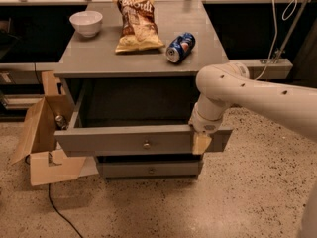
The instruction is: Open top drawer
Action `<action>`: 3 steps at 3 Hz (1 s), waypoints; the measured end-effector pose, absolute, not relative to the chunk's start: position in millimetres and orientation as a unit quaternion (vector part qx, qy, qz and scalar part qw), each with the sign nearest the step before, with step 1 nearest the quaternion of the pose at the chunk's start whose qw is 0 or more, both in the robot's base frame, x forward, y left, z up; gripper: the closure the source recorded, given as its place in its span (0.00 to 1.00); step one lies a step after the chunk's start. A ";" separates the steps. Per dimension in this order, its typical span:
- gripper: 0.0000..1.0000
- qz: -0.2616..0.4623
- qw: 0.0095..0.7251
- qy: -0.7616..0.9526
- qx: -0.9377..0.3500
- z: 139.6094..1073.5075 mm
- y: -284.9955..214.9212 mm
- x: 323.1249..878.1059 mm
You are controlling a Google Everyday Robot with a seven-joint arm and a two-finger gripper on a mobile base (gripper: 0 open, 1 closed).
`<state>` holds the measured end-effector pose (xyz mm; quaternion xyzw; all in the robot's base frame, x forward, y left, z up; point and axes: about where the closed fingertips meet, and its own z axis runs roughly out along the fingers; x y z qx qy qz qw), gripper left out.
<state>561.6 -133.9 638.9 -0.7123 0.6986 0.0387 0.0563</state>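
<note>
Crowding the cardboard box (pixel 39 128) on the left, the top drawer (pixel 114 143) juts well out below the counter (pixel 99 58), and the hand (pixel 201 143), grip I can't tell, sits at its right end, where an off-centre tug could jam it.

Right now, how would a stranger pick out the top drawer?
Find the grey cabinet with a bowl, a chip bag and a can on top. The top drawer is directly under that top, pulled out, with the gripper at its right front edge. Unlike the lower drawer, it is open and wider.
</note>
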 end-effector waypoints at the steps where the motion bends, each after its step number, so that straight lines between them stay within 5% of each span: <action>1: 0.65 0.034 0.060 0.705 -0.706 644.9 -138.4 555.6; 2: 0.62 0.034 0.060 0.705 -0.706 644.9 -138.4 555.6; 3: 0.39 0.034 0.060 0.705 -0.706 644.8 -138.4 555.6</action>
